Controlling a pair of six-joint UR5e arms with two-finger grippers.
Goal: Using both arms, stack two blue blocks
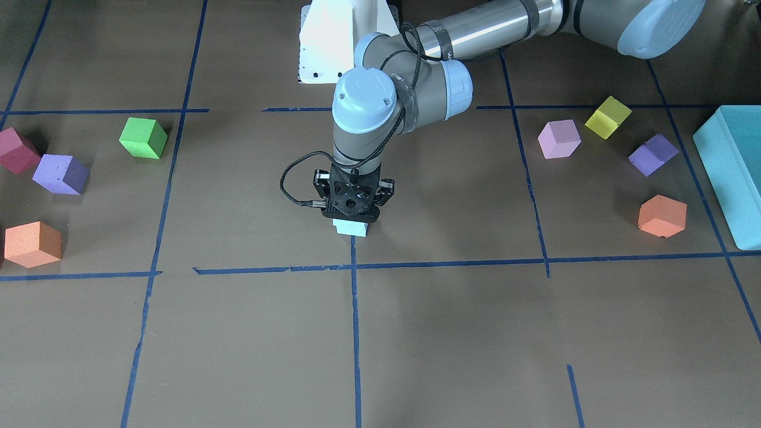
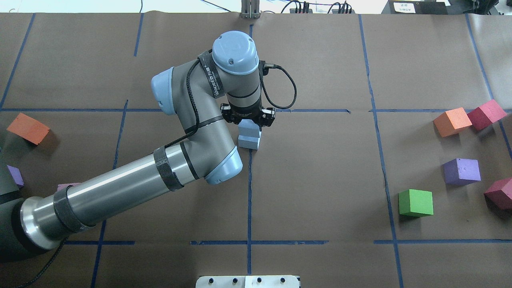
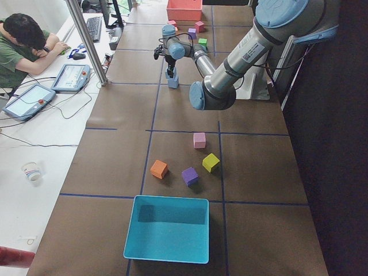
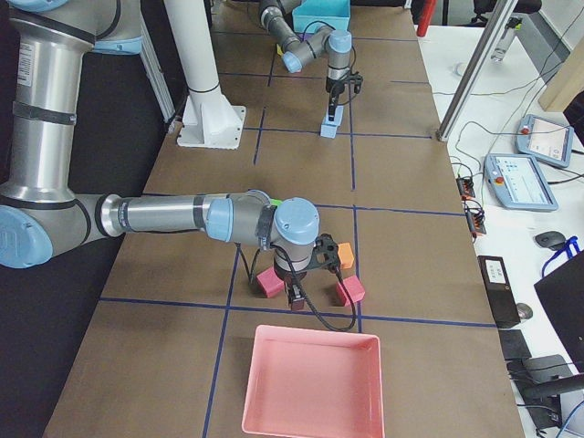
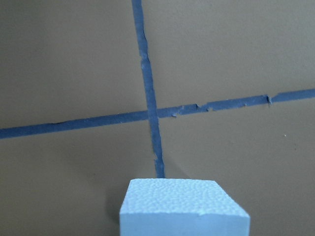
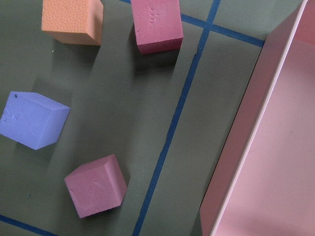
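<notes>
At centre, left pincer (image 1: 352,219) atop blue blocks (image 2: 249,142) — not yet stacked; upper one askew

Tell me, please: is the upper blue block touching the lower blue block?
Not touching. In the overhead exterior view the upper blue block is held just above the lower blue block.

The top block (image 2: 248,129) is held over the bottom block (image 2: 249,143) in the middle of the table (image 2: 320,180), close to where two tape lines (image 2: 249,200) cross. Some cubes (image 3: 199,140) lie near the box (image 3: 167,229) at the robot's left end. More cubes (image 2: 416,203) lie by the tray (image 4: 310,379) at its right end.
</notes>
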